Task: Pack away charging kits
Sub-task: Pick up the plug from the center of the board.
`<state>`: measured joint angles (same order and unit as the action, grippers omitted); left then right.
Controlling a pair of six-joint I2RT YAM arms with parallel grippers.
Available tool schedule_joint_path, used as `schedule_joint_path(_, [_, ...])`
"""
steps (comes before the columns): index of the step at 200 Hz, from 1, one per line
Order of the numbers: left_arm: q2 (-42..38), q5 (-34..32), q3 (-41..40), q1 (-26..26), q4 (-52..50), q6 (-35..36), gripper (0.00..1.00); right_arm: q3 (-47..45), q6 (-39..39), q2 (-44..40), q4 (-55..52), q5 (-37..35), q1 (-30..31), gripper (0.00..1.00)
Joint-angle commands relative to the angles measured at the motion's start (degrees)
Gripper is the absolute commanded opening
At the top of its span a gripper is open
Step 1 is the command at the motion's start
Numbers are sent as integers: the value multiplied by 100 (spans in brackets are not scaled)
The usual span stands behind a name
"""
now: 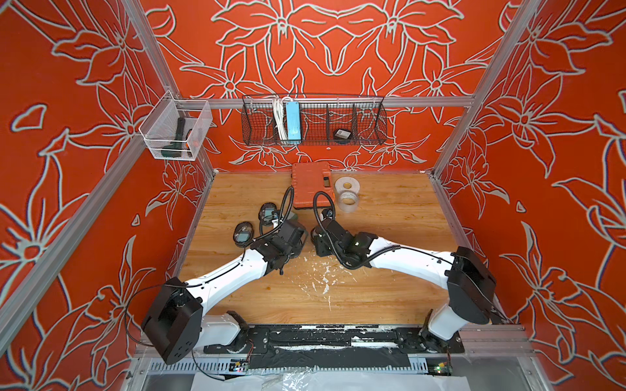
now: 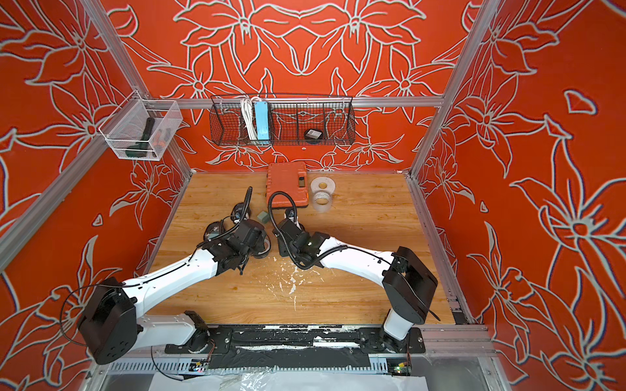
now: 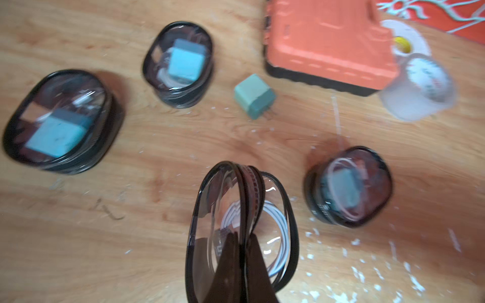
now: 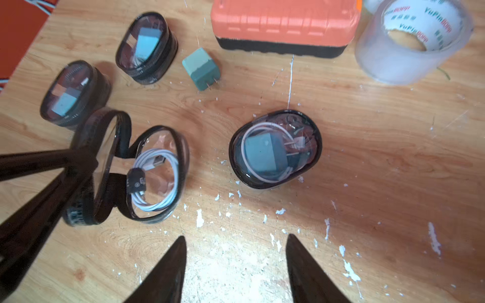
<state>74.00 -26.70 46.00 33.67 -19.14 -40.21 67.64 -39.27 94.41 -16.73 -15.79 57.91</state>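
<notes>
My left gripper (image 3: 242, 236) is shut on the zip rim of an open black-rimmed pouch (image 4: 157, 178), which holds a coiled white cable (image 4: 154, 181). A loose teal cube plug (image 3: 254, 95) lies on the wood beyond it, in front of the orange case, prongs showing. Two closed pouches (image 4: 74, 93) (image 4: 145, 48), each with a teal plug inside, stand to the left. A third closed pouch (image 4: 274, 149) holds a plug and a cable. My right gripper (image 4: 236, 238) is open over bare, paint-flecked wood with nothing between its fingers, near that third pouch.
An orange tool case (image 1: 311, 184) lies at the back of the table with a clear tape roll (image 1: 347, 194) beside it. A black wire basket (image 1: 369, 128) on the back wall holds a light-blue power strip (image 1: 292, 120). A white mesh basket (image 1: 176, 130) hangs at the left.
</notes>
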Motion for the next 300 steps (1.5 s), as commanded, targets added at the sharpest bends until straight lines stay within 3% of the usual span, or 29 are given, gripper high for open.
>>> schedule_joint_path(1, [1,-130,-8,-258,-408,-288,0,124,199,71,158,-266,36,63])
schedule_joint_path(49, [-355,-522,-32,-646,-869,-493,0,1399,1030,1220,168,-330,-134,68])
schedule_joint_path(100, [-765,-592,-148,-792,-954,-592,0,3739,1520,3076,-842,-33,-448,68])
schedule_joint_path(201, [-1580,-515,-362,-816,-846,-561,0,7775,2140,5984,-2805,1006,-838,71])
schedule_joint_path(252, [-1636,-477,-381,-818,-820,-541,0,7963,2232,6127,-2710,1690,-913,78])
schedule_joint_path(300, [-1630,-459,-365,-818,-820,-532,0,8122,2265,6306,-2658,2346,-913,70])
